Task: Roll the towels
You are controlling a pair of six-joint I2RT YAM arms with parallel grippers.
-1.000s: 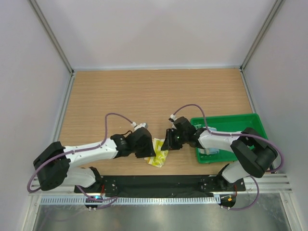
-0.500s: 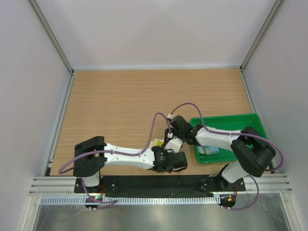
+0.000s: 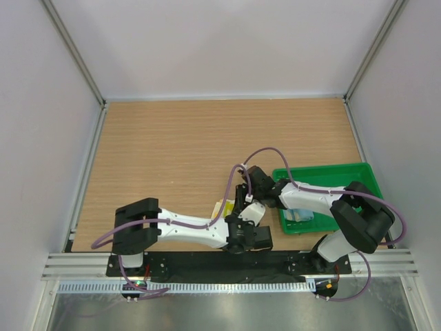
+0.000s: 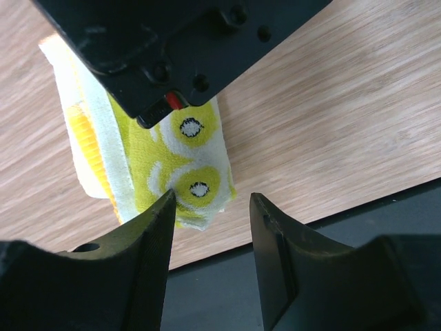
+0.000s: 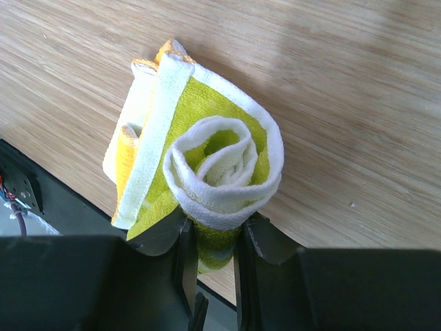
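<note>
**A:** Where the right gripper [image 5: 215,231] closes in, what do we find between its fingers?

**B:** We find the yellow towel [image 5: 220,158]. One end is wound into a loose spiral, and the two fingers pinch the lower side of that roll with only a narrow gap between them. The rest of the cloth lies on the bench [image 3: 172,145] in flat folded layers, with white and orange edges showing.

**A:** And the left gripper [image 4: 211,201]?

**B:** We see its jaws about half open, with nothing between them. One fingertip sits right at the edge of the towel's lime-patterned end, but we cannot tell whether it touches. The other fingertip is over bare wood. The black body of the right gripper covers the far part of the cloth in that view.

**A:** Where on the bench is all this?

**B:** It is close to the near edge, a little right of the middle. The left arm stretches along that edge to reach the spot.

**A:** Do we see the blue towel [image 3: 300,216]?

**B:** We do. It lies in the near left corner of the green tray [image 3: 358,172], partly hidden by the right arm. The tray stands by the bench's right edge, toward the near right corner.
</note>
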